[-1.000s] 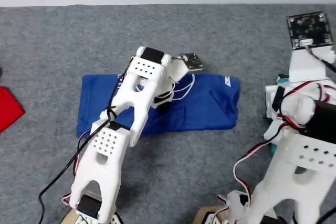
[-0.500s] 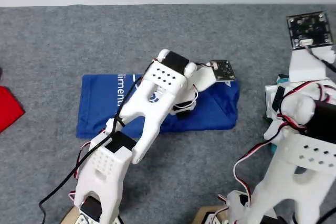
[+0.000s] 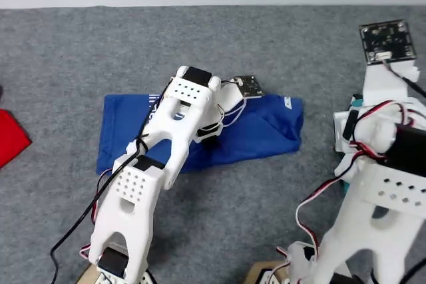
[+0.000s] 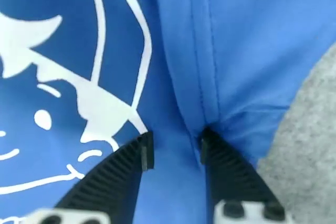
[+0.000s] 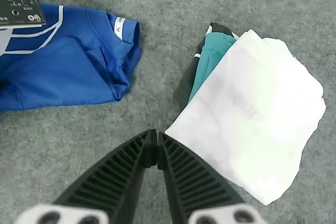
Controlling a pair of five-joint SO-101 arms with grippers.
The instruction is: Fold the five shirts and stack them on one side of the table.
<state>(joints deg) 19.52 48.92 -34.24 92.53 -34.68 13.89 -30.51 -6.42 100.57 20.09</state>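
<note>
Right gripper [image 5: 157,150] is closed on nothing, hanging over the grey table [image 3: 266,51] just beside the folded pile on the right side, white shirt [image 5: 252,114] on top of a teal one [image 5: 207,61]. Left gripper [image 4: 175,148] is pinching a fold of the blue shirt [image 3: 266,134] lying mid-table. A red shirt [image 3: 10,138] pokes in at the left edge.

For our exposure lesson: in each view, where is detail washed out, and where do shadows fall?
Right wrist view: glare on the white shirt washes out its folds. High view: soft shadows in creases of the blue shirt. Left wrist view: even light, darker in the crease at the left hand.
</note>
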